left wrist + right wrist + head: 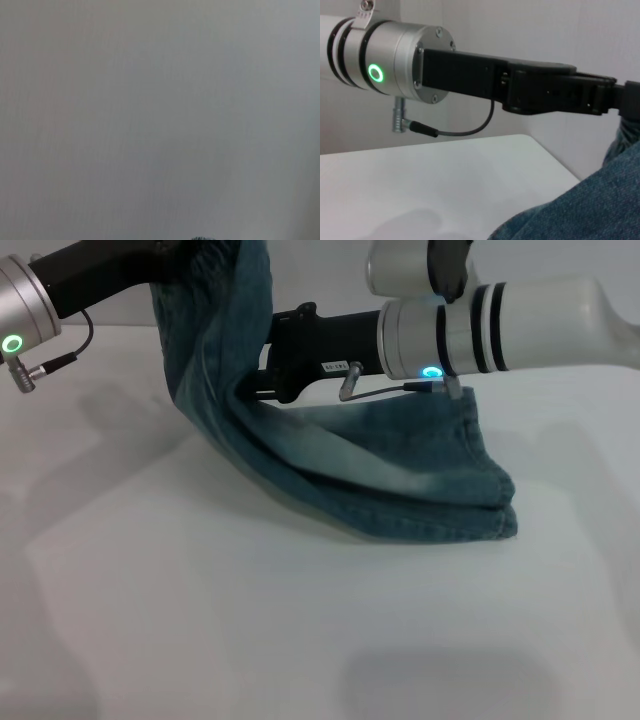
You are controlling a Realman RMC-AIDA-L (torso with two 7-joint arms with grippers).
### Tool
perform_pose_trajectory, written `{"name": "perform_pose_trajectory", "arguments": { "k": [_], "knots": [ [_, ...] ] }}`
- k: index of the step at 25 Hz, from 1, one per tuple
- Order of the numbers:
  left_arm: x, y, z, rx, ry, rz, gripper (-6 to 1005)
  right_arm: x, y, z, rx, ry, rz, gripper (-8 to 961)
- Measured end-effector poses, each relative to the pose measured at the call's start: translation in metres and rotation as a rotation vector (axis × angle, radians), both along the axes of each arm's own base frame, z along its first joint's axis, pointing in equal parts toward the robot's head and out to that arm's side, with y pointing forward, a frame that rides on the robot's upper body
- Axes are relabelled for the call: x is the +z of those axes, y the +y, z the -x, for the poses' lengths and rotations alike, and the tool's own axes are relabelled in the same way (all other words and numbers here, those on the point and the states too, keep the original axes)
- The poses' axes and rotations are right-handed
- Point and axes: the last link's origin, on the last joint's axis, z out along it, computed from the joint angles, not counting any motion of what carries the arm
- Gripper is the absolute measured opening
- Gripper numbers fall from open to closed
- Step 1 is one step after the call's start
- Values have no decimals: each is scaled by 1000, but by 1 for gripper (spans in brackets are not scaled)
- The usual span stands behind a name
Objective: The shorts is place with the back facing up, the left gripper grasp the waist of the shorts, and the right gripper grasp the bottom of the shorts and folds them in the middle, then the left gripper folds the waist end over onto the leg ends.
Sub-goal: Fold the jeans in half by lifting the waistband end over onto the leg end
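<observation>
In the head view we see 1 shorts (350, 465), lifted at upper left by the left gripper (190, 265), its fingers hidden in denim. The right gripper (262, 360) reaches behind the cloth; the left is closed on the cloth, but whether the right is closed we cannot tell. The right wrist view shows the end of the left arm above the white table (420, 180); the left wrist view shows only grey wall.

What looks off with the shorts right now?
Nothing damaged. The shorts hang unevenly: the left gripper lifts one end high while the rest lies bunched on the table, with the right gripper against the hanging cloth.
</observation>
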Motion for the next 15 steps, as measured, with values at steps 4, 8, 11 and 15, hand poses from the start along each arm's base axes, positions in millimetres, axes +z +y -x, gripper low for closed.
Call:
{"name": "perform_pose_trajectory", "arguments": {
  "k": [4,8,11,15],
  "knots": [
    [0,0,1,1,1,0,38,-1,-1,-3,-22,-21,19,576],
    [0,-2,4,7,2,-2,38,6,-3,-25,-87,-19,7,576],
    [0,-3,5,9,6,-4,38,12,-6,-44,-135,-18,-12,576],
    [0,-3,6,6,9,-5,37,19,-5,-69,-201,-30,-71,576]
  ]
}}
